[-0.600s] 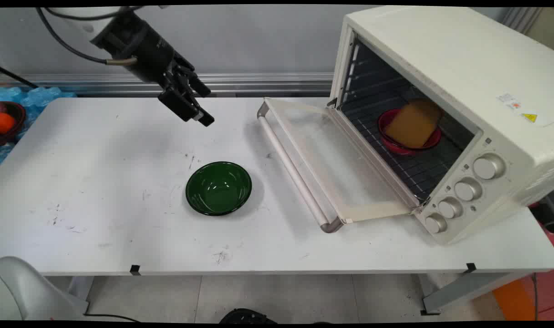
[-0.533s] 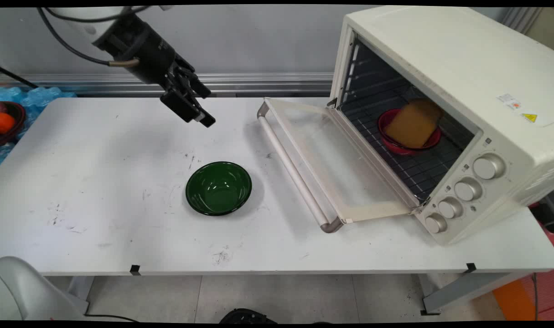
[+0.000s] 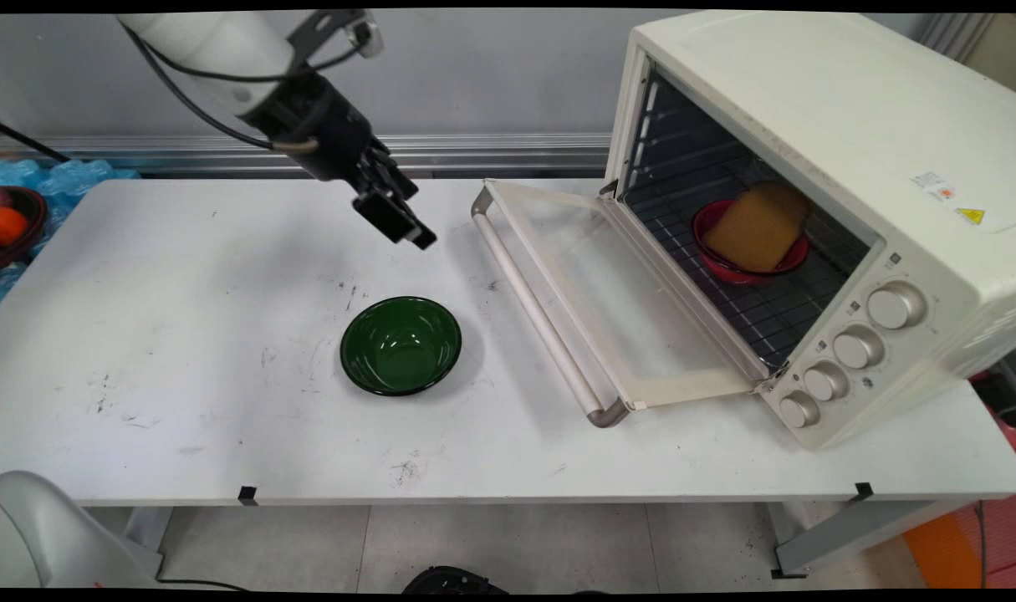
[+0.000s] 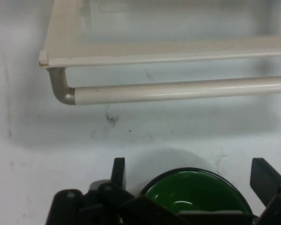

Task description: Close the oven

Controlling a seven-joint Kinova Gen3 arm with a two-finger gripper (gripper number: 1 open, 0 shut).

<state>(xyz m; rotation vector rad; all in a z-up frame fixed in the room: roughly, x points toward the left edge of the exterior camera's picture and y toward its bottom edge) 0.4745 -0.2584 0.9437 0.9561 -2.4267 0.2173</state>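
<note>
Above the tabletop (image 3: 181,351) your tool (image 3: 399,219) has slid right and a touch lower, closer to the oven (image 3: 817,150) door (image 3: 608,293). It hangs empty, fingers (image 4: 118,169) spread wide in the hand view, touching nothing. That shift puts it near the door's handle (image 3: 537,322), above the bowl (image 3: 400,344), well clear of both. Look down the hand view: the green bowl sits between the fingers, handle bar across the top. Now the containers. The green bowl sits upright mid-table and holds nothing. Inside the oven, a red bowl (image 3: 721,263) rests on the rack with a tan slab (image 3: 758,226) leaning in it; what the slab is, you can't tell. At the far left edge another dark bowl (image 3: 28,226) holds something orange (image 3: 10,224).
</note>
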